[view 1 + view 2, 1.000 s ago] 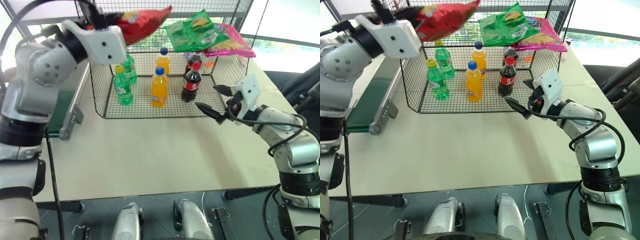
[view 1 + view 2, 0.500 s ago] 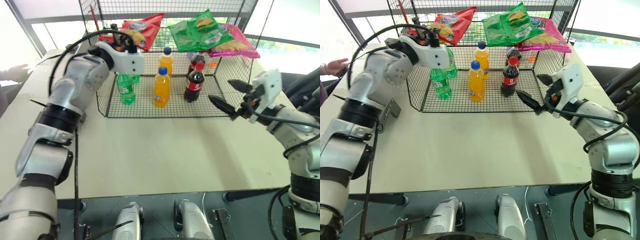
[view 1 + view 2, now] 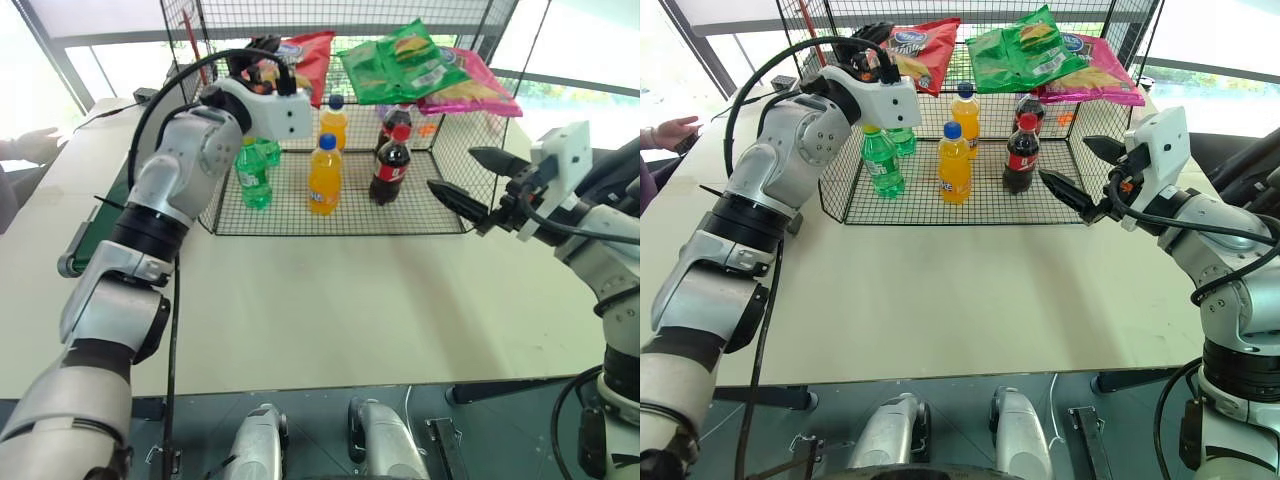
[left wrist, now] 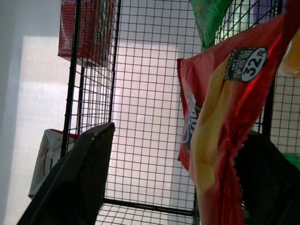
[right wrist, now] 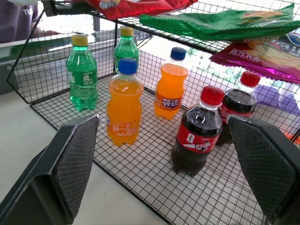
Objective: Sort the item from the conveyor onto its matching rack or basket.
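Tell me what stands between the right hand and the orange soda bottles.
In the right wrist view, two dark cola bottles with red caps stand on the rack's mesh floor, between the right hand and the orange soda bottles.

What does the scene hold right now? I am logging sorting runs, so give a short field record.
item: flat red crisp bag lying on the flat grid top of the black wire-mesh cage rack, between the open jaws of the left gripper
top neighbours: green crisp bag, pink crisp bag
rack floor: two green bottles, two orange bottles, two dark cola bottles, all upright
right gripper: jaws open, empty, beside the rack
conveyor: dark green belt behind the left arm
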